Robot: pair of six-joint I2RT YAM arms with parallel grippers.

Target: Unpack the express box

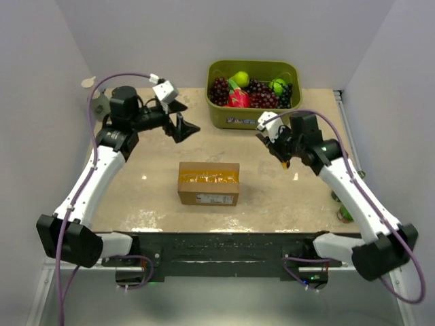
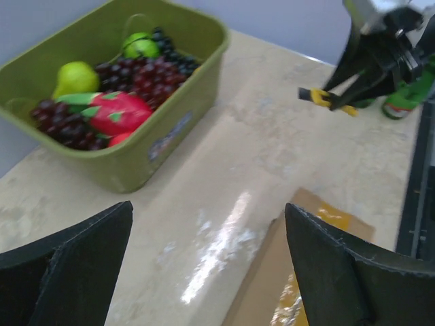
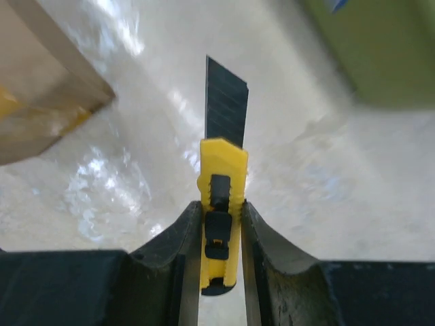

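You are only starting: your right pincer (image 3: 221,221) is clenching a yellow knife (image 3: 223,173), your left pincer (image 1: 183,128) is hanging released, and the express box (image 1: 209,183) is sitting taped shut at the middle of the surface (image 1: 136,197).

Plain pale walls (image 1: 136,41) close in three sides. Beige marbled tabletop (image 1: 136,197) is glossy, with white glare (image 2: 217,251) patches.

Brown express box (image 1: 209,183) with yellow tape (image 1: 207,178) on top and a white label strip (image 1: 216,199) on its side. Olive-green bin (image 2: 170,129) holds dark purple grapes (image 2: 136,71), a pink-red dragon fruit (image 2: 115,112) and a yellow-green pear (image 2: 73,77). Utility knife (image 3: 221,204): yellow body, black slider, dark blade. Counter (image 2: 272,136): mottled beige.
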